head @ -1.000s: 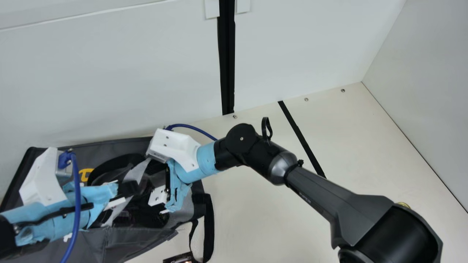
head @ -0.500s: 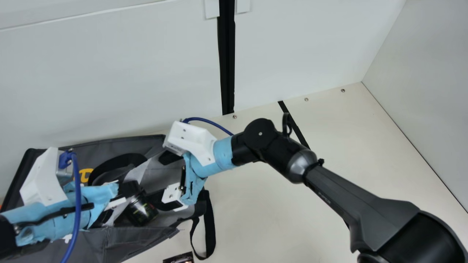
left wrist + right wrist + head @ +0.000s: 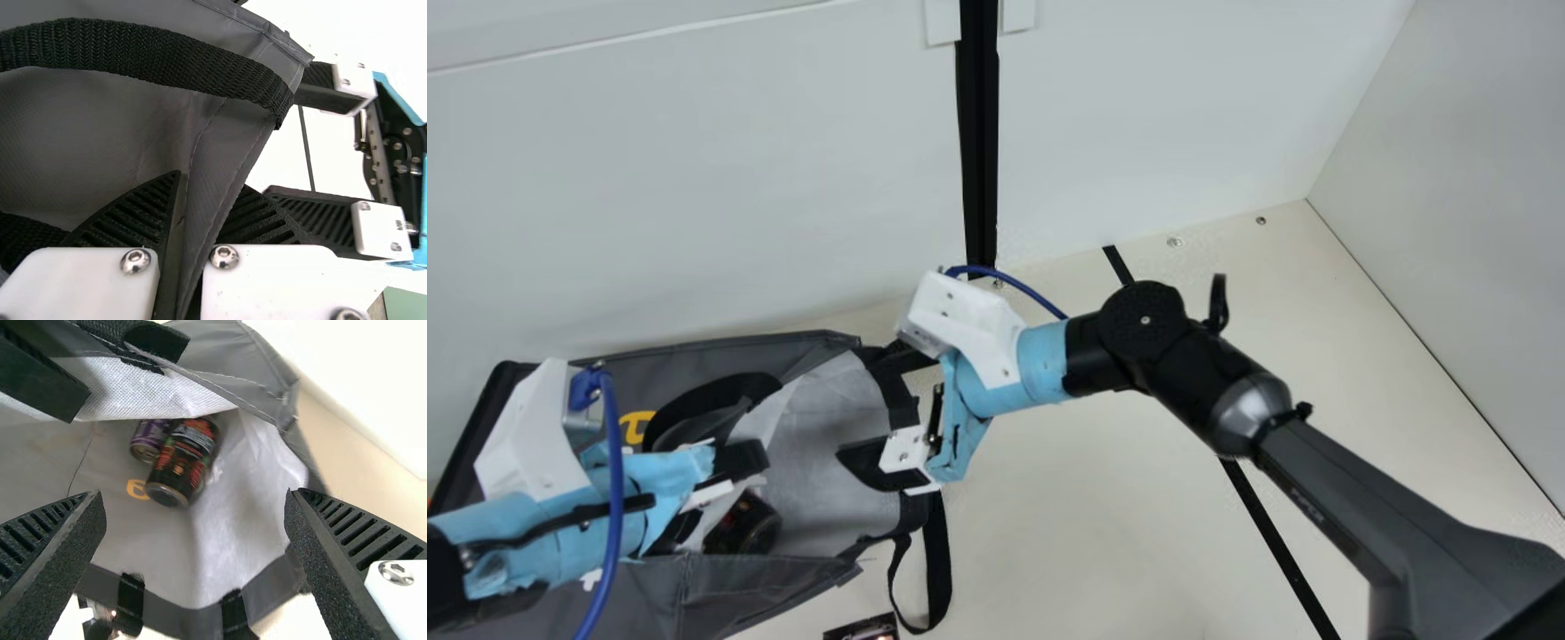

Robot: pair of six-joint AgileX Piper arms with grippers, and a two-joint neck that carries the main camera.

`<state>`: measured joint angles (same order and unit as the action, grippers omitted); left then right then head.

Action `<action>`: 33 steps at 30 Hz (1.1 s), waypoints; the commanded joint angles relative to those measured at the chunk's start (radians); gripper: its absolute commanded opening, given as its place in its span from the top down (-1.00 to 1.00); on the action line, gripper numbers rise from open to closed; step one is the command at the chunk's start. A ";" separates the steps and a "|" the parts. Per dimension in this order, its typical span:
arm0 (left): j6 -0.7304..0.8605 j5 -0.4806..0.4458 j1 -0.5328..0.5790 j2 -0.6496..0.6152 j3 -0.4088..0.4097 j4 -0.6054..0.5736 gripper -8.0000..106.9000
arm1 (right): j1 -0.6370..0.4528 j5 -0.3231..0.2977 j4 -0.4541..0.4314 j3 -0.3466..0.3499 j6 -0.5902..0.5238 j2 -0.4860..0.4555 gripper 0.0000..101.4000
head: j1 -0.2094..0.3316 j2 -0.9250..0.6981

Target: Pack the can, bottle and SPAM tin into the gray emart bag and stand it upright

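Note:
The gray bag (image 3: 818,462) lies on its side, its mouth toward the right arm. My left gripper (image 3: 738,458) is shut on a fold of its fabric; in the left wrist view the gray bag (image 3: 220,140) passes between the fingers of my left gripper (image 3: 210,193). My right gripper (image 3: 867,404) stands open at the mouth. From the right wrist view, my right gripper (image 3: 195,503) has wide-apart fingers facing a black-and-red can (image 3: 183,460) and a purple can (image 3: 150,439) inside. The black can (image 3: 745,524) also shows below my left gripper.
A dark item (image 3: 863,628) with a lit patch lies on the table at the near edge, beside the bag's hanging black strap (image 3: 938,560). White walls (image 3: 694,178) stand behind the bag. Black tape (image 3: 1276,542) crosses the table under the right arm.
My right gripper has drawn back rightward out of the bag, uncovering the black can, which has shifted a little left, deeper in. The left arm has kept still.

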<state>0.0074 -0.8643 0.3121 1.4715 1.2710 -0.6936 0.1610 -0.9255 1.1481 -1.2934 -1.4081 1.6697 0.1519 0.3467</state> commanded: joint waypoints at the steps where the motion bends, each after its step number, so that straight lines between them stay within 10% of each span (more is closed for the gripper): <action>1: 0.000 0.000 0.000 0.000 0.000 0.000 1.00 | -0.012 0.001 -0.002 0.013 0.007 -0.022 -0.87 | 0.023 0.002; 33: 0.000 0.000 0.000 0.000 0.000 0.000 1.00 | -0.224 0.093 -0.181 0.192 0.267 -0.381 -0.87 | 0.023 0.002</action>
<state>0.0074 -0.8643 0.3121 1.4715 1.2710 -0.6936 -0.0545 -0.8349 0.9753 -1.1029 -1.1501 1.3004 0.1519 0.3482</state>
